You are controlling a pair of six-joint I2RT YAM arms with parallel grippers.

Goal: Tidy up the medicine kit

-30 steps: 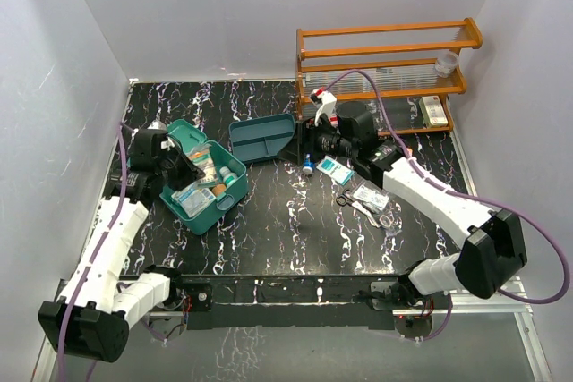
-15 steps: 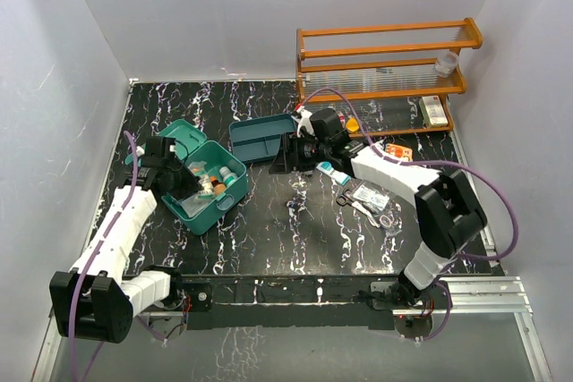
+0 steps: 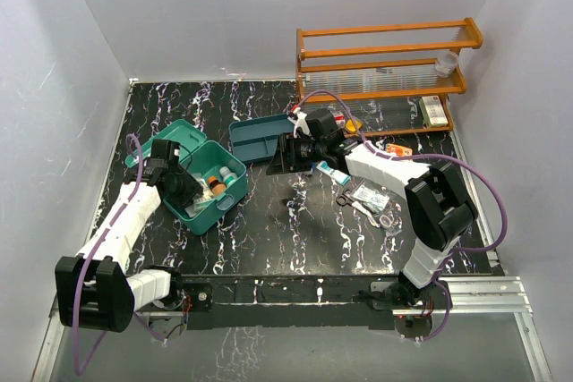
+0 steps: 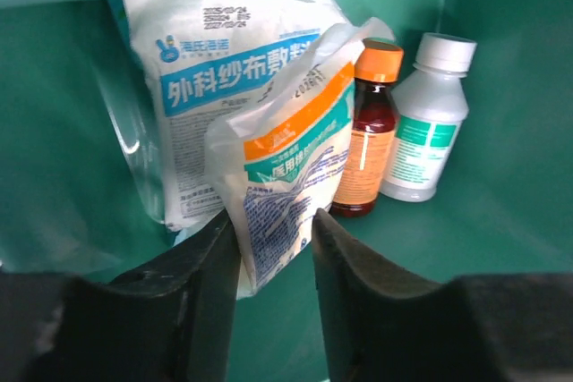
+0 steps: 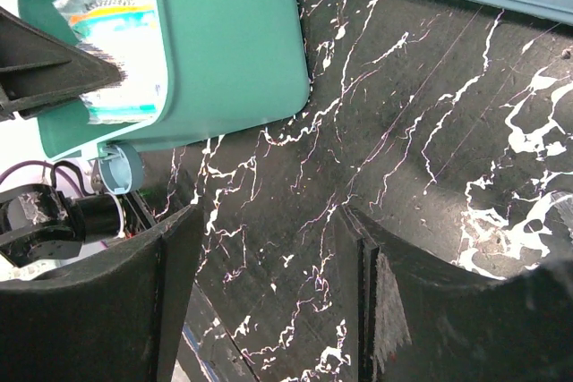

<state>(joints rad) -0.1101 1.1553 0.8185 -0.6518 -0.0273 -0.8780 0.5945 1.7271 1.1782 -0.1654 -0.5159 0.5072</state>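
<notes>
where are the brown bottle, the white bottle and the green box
brown bottle [image 4: 367, 154], left wrist view, on its orange label
white bottle [image 4: 426, 142], left wrist view, on its green label
green box [image 5: 224, 42], right wrist view, on its outer wall

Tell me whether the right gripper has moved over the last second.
Yes. The right gripper swung left, away from the orange rack, to beside the blue divided tray.

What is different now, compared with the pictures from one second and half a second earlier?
The left gripper went down into the medicine kit, and its jaws parted around the orange-striped packet; whether they still pinch it is unclear. The right arm folded back, bringing the open right gripper leftward, toward the tray. The kit, tray, rack and scissors stayed put.
</notes>
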